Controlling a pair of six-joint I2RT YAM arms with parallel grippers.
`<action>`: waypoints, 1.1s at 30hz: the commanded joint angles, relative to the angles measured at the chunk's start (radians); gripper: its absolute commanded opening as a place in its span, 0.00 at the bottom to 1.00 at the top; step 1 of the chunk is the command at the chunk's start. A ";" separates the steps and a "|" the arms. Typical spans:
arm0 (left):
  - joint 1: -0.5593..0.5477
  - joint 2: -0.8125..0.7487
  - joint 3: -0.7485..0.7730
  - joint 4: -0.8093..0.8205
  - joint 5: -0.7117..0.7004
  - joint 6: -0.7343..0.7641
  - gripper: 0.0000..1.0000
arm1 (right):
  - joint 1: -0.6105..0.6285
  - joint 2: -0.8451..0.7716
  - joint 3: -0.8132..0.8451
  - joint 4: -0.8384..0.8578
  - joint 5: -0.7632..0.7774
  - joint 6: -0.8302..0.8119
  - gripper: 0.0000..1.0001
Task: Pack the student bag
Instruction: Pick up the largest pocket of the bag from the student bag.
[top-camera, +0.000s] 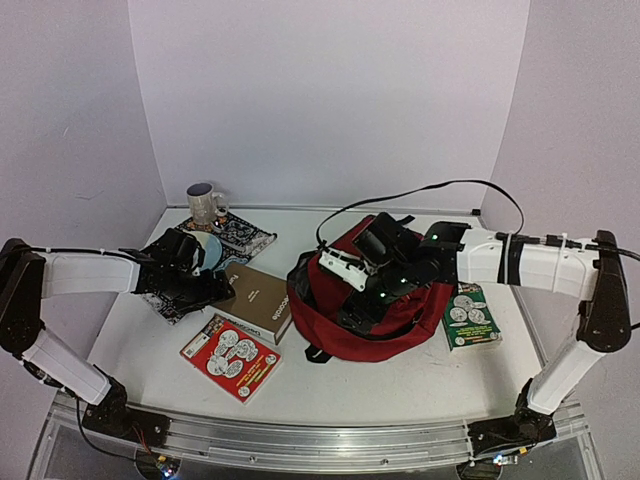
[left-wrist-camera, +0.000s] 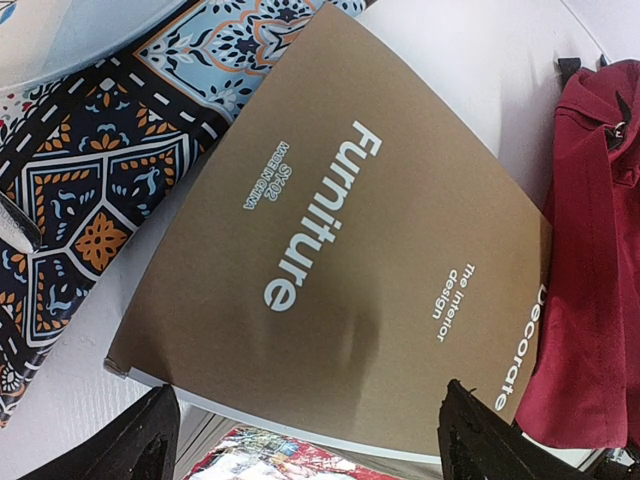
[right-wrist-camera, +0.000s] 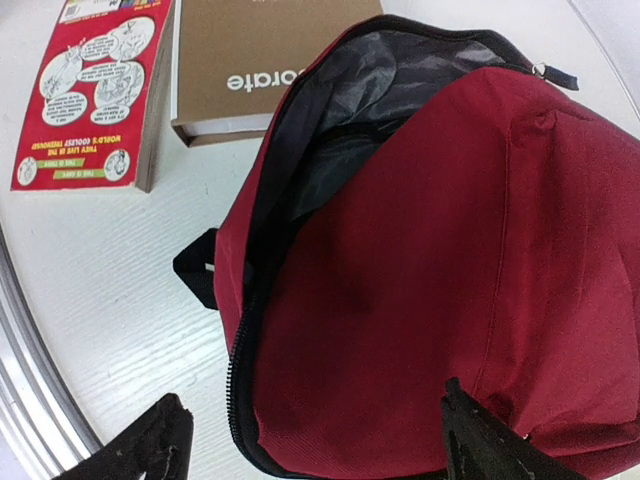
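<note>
The dark red student bag (top-camera: 400, 318) lies in the middle of the table, its zip open and the grey lining (right-wrist-camera: 360, 100) showing. My right gripper (top-camera: 358, 310) hovers open just above the bag's red front panel (right-wrist-camera: 430, 260), with the jaws wide apart and empty. My left gripper (top-camera: 210, 290) is open and empty at the left edge of the brown "Furniture" book (top-camera: 258, 298). In the left wrist view the book (left-wrist-camera: 340, 260) fills the frame between my fingers. A red book (top-camera: 230, 357) lies in front of it.
A green book (top-camera: 468, 316) lies right of the bag. A patterned mat (top-camera: 240, 237) with a mug (top-camera: 205, 204) and a pale blue plate (left-wrist-camera: 70, 30) is at the back left. Walls close in on three sides.
</note>
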 joint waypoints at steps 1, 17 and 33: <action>0.003 -0.019 0.038 0.026 -0.001 0.025 0.91 | 0.013 0.031 -0.003 -0.089 0.032 -0.035 0.84; 0.002 -0.029 0.027 0.026 -0.003 0.024 0.91 | 0.023 0.111 0.082 -0.050 0.270 -0.075 0.47; 0.003 -0.037 0.018 0.021 -0.033 0.037 0.93 | -0.235 0.116 0.218 0.060 0.147 -0.038 0.03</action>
